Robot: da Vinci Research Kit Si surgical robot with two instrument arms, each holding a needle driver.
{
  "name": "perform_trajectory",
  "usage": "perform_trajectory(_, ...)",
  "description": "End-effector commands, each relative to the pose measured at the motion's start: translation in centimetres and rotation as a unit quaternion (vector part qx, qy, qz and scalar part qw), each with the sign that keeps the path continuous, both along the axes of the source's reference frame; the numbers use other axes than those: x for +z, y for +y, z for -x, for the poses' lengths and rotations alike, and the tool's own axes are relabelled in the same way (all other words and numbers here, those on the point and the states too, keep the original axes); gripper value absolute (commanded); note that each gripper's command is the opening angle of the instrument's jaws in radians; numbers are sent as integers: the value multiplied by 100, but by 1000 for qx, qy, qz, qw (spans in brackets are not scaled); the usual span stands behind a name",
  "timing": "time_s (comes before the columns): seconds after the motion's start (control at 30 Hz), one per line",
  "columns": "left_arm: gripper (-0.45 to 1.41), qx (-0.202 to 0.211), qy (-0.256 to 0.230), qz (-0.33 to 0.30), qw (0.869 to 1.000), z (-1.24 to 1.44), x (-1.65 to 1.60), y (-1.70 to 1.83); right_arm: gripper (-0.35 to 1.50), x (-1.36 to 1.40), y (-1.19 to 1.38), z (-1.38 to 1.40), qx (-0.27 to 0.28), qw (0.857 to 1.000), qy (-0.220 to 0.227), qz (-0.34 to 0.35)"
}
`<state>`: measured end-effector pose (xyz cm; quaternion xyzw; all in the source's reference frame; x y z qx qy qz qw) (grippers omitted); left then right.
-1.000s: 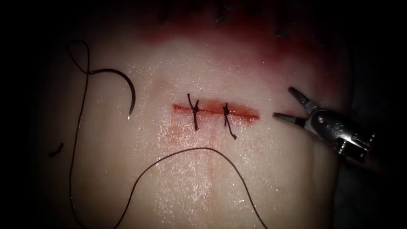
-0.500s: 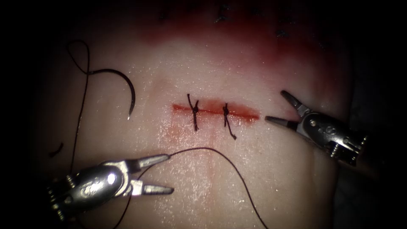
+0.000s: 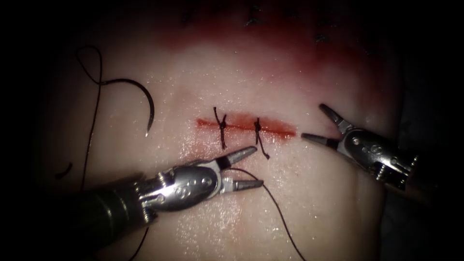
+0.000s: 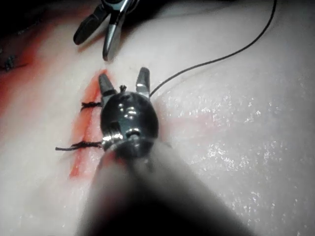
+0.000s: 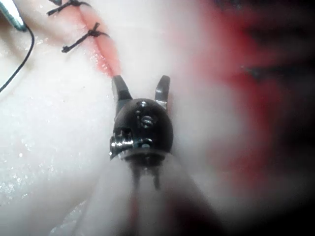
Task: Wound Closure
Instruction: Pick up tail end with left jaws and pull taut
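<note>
**Both tools empty, needle lying free left of the cut**

Hovering just below the cut (image 3: 246,126), the left tool (image 3: 251,168) has its jaws spread and grasps nothing; the thread (image 3: 270,195) runs between them without being pinched. The right tool (image 3: 319,124) sits at the cut's right end, jaws parted, also empty. The needle (image 3: 145,101) lies on the tissue (image 3: 299,203) well to the left of the cut, out of the tissue, thread trailing from its end. Two knotted stitches (image 3: 222,126) cross the cut.

Risks, as judgement: the left jaws are near the second stitch's tail and could snag it; closing on slack thread might drag the loose needle across the surface.

Hard to make out: the thread's course under the left shaft; a short thread scrap (image 3: 64,170) at the dim left margin.
</note>
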<state>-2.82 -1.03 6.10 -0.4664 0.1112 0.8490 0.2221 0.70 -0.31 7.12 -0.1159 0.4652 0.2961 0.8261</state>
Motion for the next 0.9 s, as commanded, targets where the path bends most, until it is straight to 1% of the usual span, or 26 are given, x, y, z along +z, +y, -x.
perform_trajectory(0.03,61,2,6,11,1000,10,9,1,140,5,0,-7,-1,1000,2,0)
perform_trajectory(0.23,58,19,60,18,998,25,28,-7,138,0,-1,-7,-4,1000,5,-2)
perform_trajectory(0.27,58,16,64,19,998,27,32,-9,138,-3,-1,-7,-5,1000,5,-5)
perform_trajectory(0.37,57,12,69,19,997,28,35,-8,136,-6,1,-7,-4,1000,5,-5)
perform_trajectory(0.53,49,10,80,20,997,27,39,-2,136,-6,0,-8,-4,1000,6,-5)
perform_trajectory(0.77,48,4,88,28,996,25,41,0,136,-5,-2,-8,-4,1000,6,-5)
perform_trajectory(0.9,36,6,93,32,995,26,41,0,136,-5,-2,-9,-4,1000,6,-4)
